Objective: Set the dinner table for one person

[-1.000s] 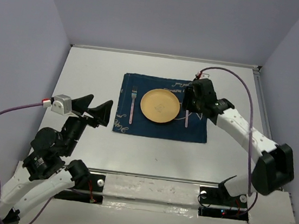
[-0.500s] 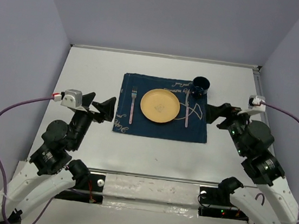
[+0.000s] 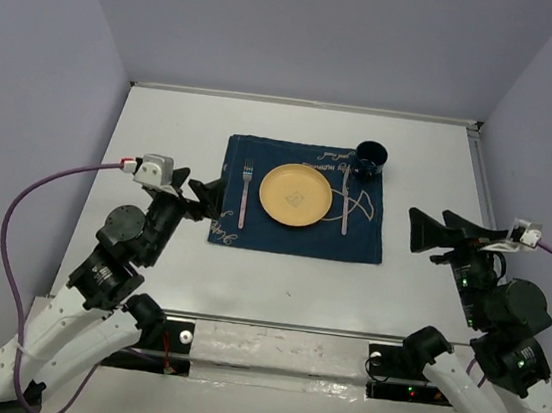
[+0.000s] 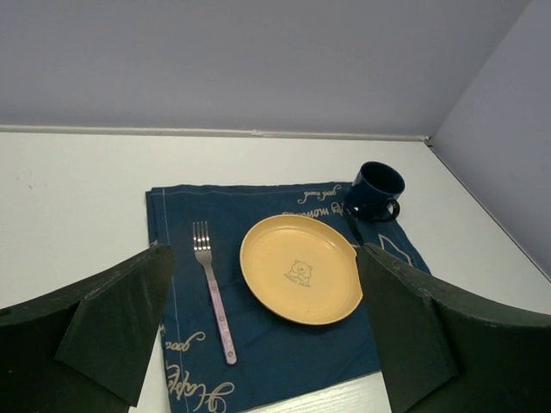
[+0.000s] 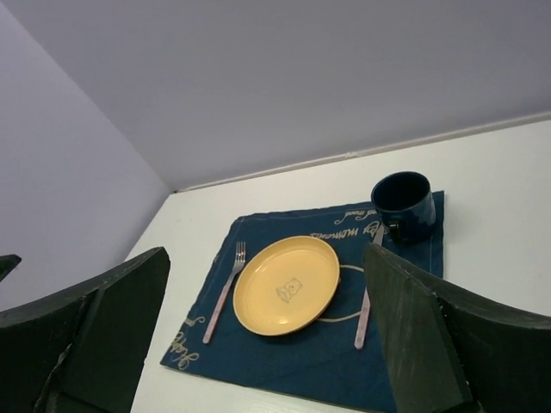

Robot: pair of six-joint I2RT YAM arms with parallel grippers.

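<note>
Retreat: right gripper (image 3: 427, 225) has pulled back from the plate (image 3: 296, 194), mug (image 3: 369, 160) left at its far right; it and left gripper (image 3: 198, 189) gape empty. The dinner table (image 3: 165, 122) beneath the plate looks set.

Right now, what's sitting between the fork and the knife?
The yellow plate lies between the fork and the knife, all three on the dark blue mat. The top external view shows it best; the right wrist view shows it too.

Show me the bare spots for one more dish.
Bare dinner table: the strip between mat and back wall, the stretch right of the mat, and the band between mat and near edge. The mat is crowded: fork, plate, knife, mug.
</note>
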